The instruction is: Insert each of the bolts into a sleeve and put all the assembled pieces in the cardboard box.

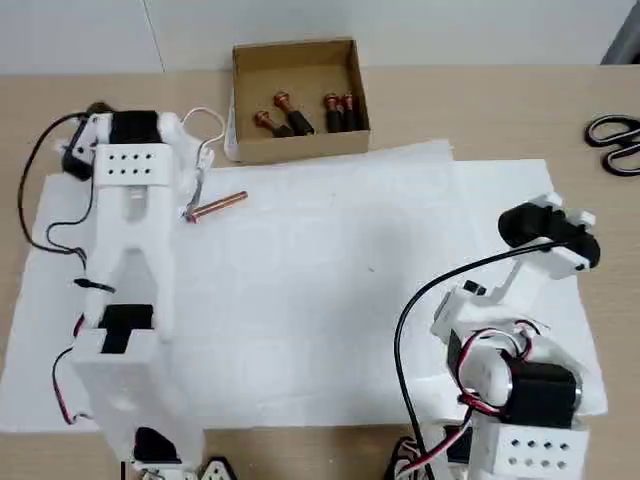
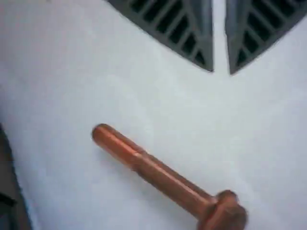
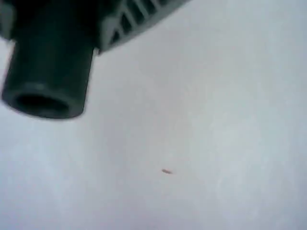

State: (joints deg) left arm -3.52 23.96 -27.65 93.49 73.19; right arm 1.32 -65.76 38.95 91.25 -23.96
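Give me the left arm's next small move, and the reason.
Probably shift the left gripper over the copper bolt, lower it and close on the shank. The bolt lies loose on the white sheet, apart from the open fingertips rather than between them, while the right gripper holds a black sleeve.

Bright, even, diffuse from overhead. Soft, faint shadows only, on white sheet [image 1: 330,300]. Pale highlight along bolt [image 2: 163,177] shank. Somewhat dimmer in both wrist views.
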